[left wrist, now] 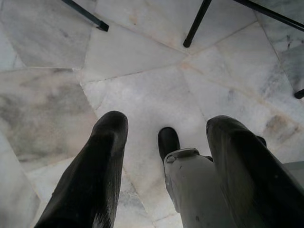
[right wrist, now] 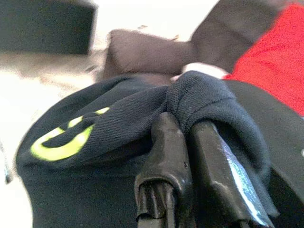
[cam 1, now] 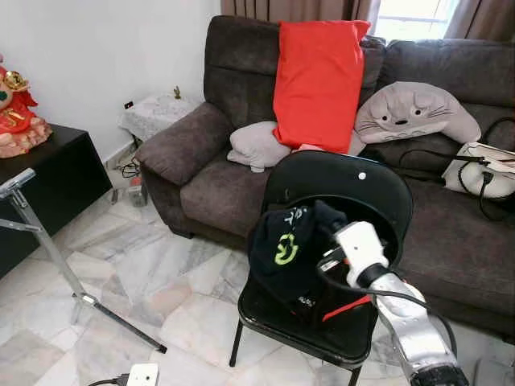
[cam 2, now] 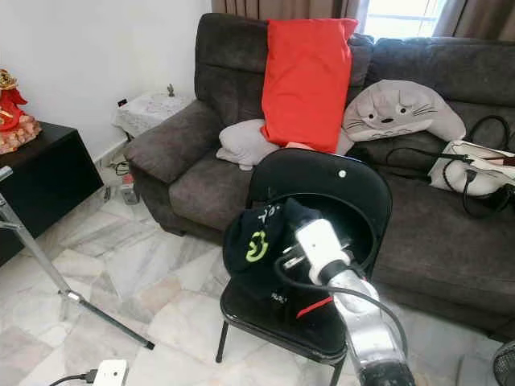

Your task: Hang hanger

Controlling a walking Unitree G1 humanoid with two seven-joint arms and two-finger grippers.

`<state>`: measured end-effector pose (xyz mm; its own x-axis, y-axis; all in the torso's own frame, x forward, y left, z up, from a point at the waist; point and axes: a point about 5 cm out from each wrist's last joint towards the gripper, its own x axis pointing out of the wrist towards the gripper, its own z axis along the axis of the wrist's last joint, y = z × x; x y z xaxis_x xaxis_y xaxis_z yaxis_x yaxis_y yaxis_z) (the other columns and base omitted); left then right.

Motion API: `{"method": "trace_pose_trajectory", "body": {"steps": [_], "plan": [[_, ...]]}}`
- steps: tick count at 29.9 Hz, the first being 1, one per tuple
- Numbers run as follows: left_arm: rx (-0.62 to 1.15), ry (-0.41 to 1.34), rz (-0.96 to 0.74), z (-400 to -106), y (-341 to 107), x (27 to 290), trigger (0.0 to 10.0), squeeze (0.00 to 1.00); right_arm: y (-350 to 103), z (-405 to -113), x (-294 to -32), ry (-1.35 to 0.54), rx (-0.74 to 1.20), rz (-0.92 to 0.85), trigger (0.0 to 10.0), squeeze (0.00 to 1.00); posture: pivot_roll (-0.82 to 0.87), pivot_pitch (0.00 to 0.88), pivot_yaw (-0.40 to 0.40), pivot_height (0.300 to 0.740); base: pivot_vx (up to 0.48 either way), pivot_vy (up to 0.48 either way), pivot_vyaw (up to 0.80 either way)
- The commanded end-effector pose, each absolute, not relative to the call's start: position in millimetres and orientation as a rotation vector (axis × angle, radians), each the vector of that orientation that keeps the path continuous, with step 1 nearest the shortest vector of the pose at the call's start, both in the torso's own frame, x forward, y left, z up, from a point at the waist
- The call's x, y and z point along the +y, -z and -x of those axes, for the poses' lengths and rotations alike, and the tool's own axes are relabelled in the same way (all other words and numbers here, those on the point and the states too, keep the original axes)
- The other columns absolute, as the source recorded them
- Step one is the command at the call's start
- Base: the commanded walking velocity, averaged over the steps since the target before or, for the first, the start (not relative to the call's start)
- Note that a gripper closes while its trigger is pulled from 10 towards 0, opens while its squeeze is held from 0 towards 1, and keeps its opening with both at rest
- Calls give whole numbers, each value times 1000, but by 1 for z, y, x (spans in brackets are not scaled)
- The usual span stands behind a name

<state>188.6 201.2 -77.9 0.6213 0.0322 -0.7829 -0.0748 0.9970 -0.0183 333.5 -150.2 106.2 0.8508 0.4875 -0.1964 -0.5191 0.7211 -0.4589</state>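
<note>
While the right claw (right wrist: 183,142) pinches the dark navy garment with lime logo (cam 1: 283,249) above the black plastic chair (cam 1: 354,189), pickup is underway; next, carry it to hang

Home living room: brown sofa (cam 1: 451,209) (cushions (cam 1: 318,80) piled), marble floor (cam 1: 161,281), curtains (cam 1: 298,10).

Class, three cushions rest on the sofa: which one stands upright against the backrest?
The red cushion. It stands tall against the sofa's back, while the plain grey cushion and the grey animal-face cushion sit lower.
</note>
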Motion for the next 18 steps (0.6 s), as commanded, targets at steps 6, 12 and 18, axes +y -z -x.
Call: {"method": "trace_pose_trajectory", "body": {"steps": [6, 12, 18], "plan": [[916, -59, 41, -186, 79, 203, 10000, 0, -106, -338, -150, -693, 81, 712, 10000, 0, -67, 0, 58, 740, 0, 0, 0], [916, -58, 44, -186, 79, 203, 10000, 0, -116, -345, -154, -677, 50, 742, 10000, 0, -72, 0, 62, 740, 0, 0, 0], [916, -58, 44, -186, 79, 203, 10000, 0, -116, -345, -154, -677, 50, 742, 10000, 0, -72, 0, 62, 740, 0, 0, 0]]}}
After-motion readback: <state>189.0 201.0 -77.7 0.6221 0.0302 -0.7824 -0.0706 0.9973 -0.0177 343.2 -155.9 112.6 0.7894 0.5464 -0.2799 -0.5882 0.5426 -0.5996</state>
